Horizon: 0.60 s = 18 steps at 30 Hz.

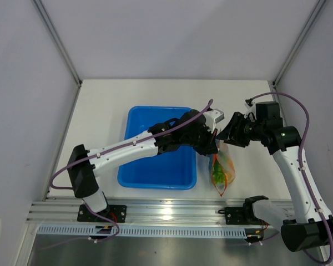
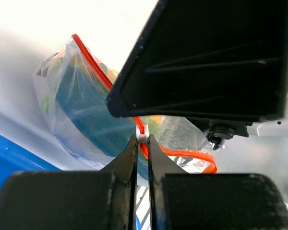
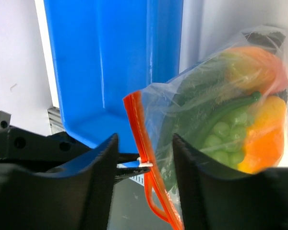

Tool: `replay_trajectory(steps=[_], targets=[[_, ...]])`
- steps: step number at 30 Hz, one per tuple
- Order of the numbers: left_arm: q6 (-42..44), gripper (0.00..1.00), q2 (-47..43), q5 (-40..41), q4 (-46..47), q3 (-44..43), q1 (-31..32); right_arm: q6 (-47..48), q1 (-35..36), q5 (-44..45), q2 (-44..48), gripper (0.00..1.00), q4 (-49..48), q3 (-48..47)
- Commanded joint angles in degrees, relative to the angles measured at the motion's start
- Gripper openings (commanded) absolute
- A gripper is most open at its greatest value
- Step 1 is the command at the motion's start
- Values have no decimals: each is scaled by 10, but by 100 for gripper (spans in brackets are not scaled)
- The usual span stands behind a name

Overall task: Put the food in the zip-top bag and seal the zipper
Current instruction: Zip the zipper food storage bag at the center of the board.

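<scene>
The zip-top bag (image 1: 222,170) hangs from my left gripper just right of the blue tray, with the food inside it: a green piece (image 3: 226,130), orange-yellow fruit (image 3: 266,139) and a dark green piece (image 2: 86,110). Its orange-red zipper (image 3: 137,124) runs along the mouth. My left gripper (image 2: 142,140) is shut on the small white slider (image 2: 141,136) of the zipper. Coming from the right, my right gripper (image 3: 144,140) is open and straddles the zipper strip just above the slider, with its fingers (image 3: 108,158) clear of the plastic on both sides.
The blue tray (image 1: 155,166) sits left of the bag, its right wall close to the left wrist. The two wrists crowd together over the bag's mouth (image 1: 217,138). The table's front rail (image 1: 166,210) lies just below the bag.
</scene>
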<state>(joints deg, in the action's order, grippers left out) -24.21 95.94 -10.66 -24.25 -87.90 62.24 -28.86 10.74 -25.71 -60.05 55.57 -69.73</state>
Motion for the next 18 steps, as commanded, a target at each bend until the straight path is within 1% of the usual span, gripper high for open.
replay_trajectory(steps=[1,2,4,5,9,12,13,14,18], targets=[[-10,1,4,-3,23,-35,3,-19,9,19,-6,47,-23,4],[-11,0,3,-3,23,-37,3,-19,10,18,-9,41,-27,12],[-11,1,4,-4,24,-38,3,-20,18,26,-14,37,-38,20],[-9,1,4,-5,23,-38,3,-20,19,31,-18,31,-38,21],[-10,0,6,-7,22,-39,3,-18,24,57,-24,27,-36,20],[-9,1,7,-9,21,-40,3,-18,24,66,-26,15,-33,20],[-10,0,7,-9,21,-39,3,-20,24,67,-26,4,-35,21],[-11,0,7,-9,21,-40,4,-23,24,69,-25,0,-36,22],[-13,0,5,-6,17,-36,4,-36,24,83,-21,0,-38,18]])
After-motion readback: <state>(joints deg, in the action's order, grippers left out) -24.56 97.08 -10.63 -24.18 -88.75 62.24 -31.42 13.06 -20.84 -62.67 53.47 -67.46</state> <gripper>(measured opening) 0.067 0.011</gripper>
